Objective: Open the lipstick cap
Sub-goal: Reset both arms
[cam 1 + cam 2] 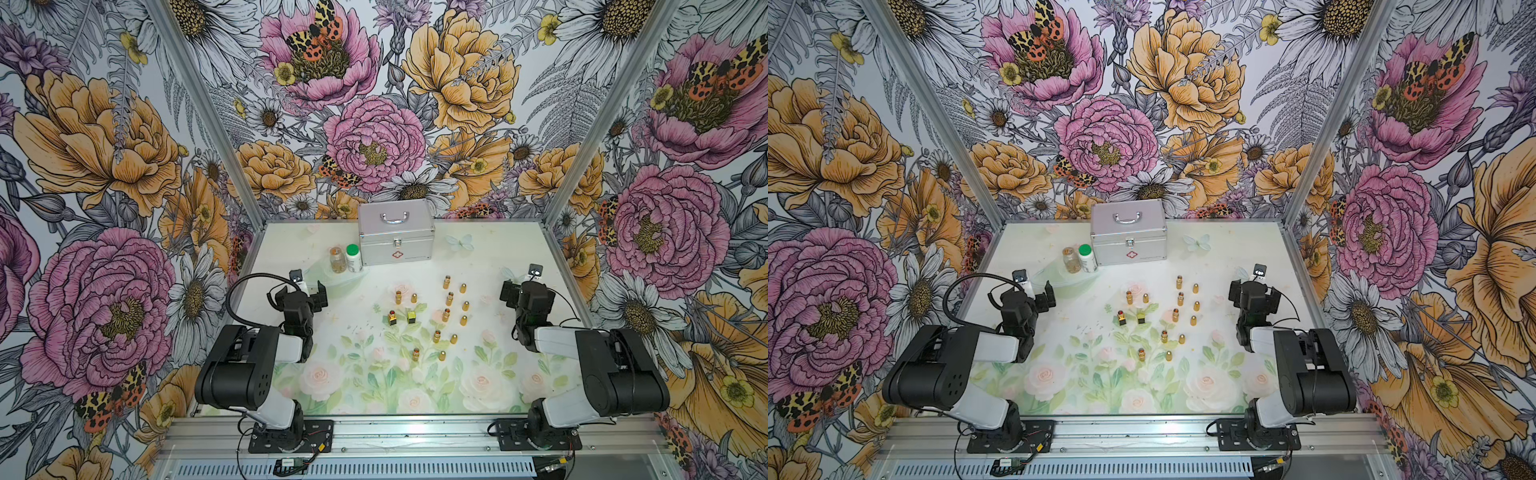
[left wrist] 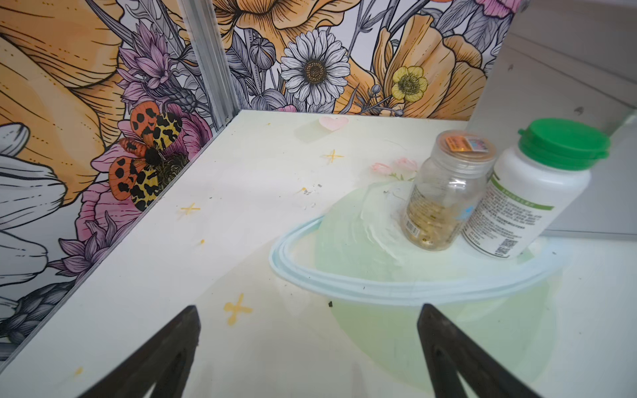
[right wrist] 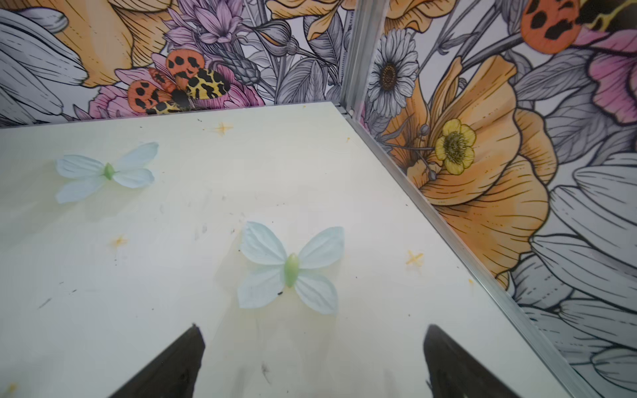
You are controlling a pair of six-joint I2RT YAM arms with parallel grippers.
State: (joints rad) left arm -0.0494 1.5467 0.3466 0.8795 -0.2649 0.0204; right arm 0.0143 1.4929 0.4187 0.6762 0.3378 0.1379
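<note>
Several small gold lipsticks (image 1: 449, 298) stand upright mid-table in both top views, each with a rounded gold cap (image 1: 465, 306) standing beside it. A black-and-gold square lipstick (image 1: 391, 318) with a red tip stands left of them, and a matching square piece (image 1: 411, 317) stands next to it. My left gripper (image 1: 308, 291) (image 2: 309, 310) hovers open at the table's left, well away from the lipsticks. My right gripper (image 1: 524, 287) (image 3: 313, 329) is open at the right side, over a printed butterfly (image 3: 291, 268). Neither wrist view shows a lipstick.
A silver case (image 1: 395, 237) with a handle stands at the back centre. A clear bottle (image 2: 444, 196) and a white bottle with a green lid (image 2: 531, 200) stand left of it, just ahead of the left gripper. Floral walls and metal posts (image 3: 351, 55) enclose the table.
</note>
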